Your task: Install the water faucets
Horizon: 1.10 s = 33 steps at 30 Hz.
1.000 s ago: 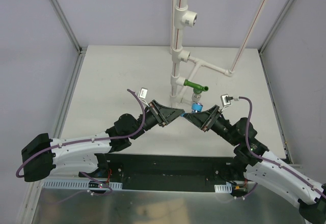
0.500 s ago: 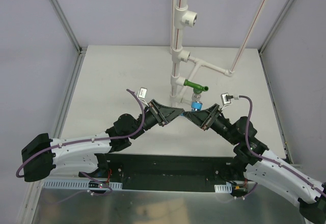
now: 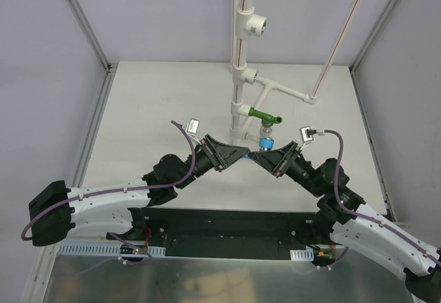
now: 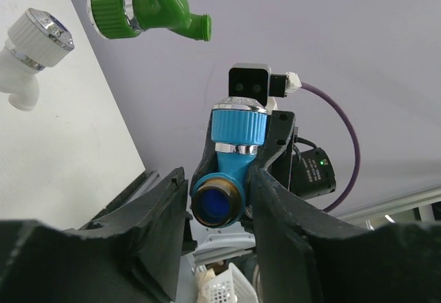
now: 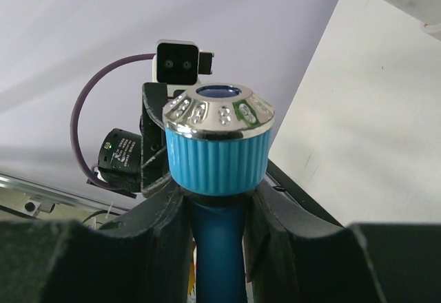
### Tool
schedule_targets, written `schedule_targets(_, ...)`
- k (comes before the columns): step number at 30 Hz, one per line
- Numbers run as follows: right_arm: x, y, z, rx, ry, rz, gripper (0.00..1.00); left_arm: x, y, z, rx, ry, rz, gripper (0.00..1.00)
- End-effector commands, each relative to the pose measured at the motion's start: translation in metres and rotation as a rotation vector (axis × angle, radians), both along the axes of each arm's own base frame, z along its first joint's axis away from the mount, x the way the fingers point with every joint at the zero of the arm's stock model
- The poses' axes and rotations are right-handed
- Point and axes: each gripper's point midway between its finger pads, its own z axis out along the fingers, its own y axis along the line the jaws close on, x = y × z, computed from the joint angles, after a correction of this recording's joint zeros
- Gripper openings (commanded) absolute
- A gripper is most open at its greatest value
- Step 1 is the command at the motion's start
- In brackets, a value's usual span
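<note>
- One light blue plastic faucet with shiny silver top (image 3: pixel 264 140), mid-air just below the dark green faucet (image 3: pixel 265 116) fitted on the white pipe (image 3: pixel 241 76); barely shifted in the last second.
- Only the right gripper (image 3: pixel 259 155) clamps its stem, left gripper open around it; handover unresolved, installation pending.

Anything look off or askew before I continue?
Nothing spilled or broken. One oddity: with the left tool open around it, only the right tool grips the blue faucet, its open end in no socket. The green faucet sits in the white pipe fitting.
</note>
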Motion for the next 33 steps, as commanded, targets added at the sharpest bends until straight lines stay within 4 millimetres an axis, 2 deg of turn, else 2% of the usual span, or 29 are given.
schedule_targets(1, -0.006, -0.011, 0.03, 0.055, -0.075, -0.022, 0.0, -0.009, 0.013, 0.027, -0.09, -0.023, 0.002, 0.48)
schedule_targets(9, -0.007, -0.015, 0.031, 0.063, -0.08, -0.028, 0.0, -0.008, 0.022, 0.028, -0.077, -0.03, 0.027, 0.53)
schedule_targets(19, -0.006, -0.012, 0.032, 0.077, -0.076, -0.026, 0.0, -0.011, 0.013, 0.023, -0.065, -0.02, -0.009, 0.45)
schedule_targets(26, -0.007, -0.014, 0.034, 0.092, -0.08, -0.025, 0.0, -0.012, 0.006, 0.02, -0.063, -0.01, -0.034, 0.43)
schedule_targets(31, -0.007, -0.013, 0.031, 0.087, -0.074, -0.023, 0.0, -0.012, 0.004, 0.02, -0.072, -0.008, -0.039, 0.28)
schedule_targets(33, -0.007, -0.013, 0.029, 0.085, -0.072, -0.022, 0.0, -0.011, 0.005, 0.021, -0.075, -0.006, -0.031, 0.18)
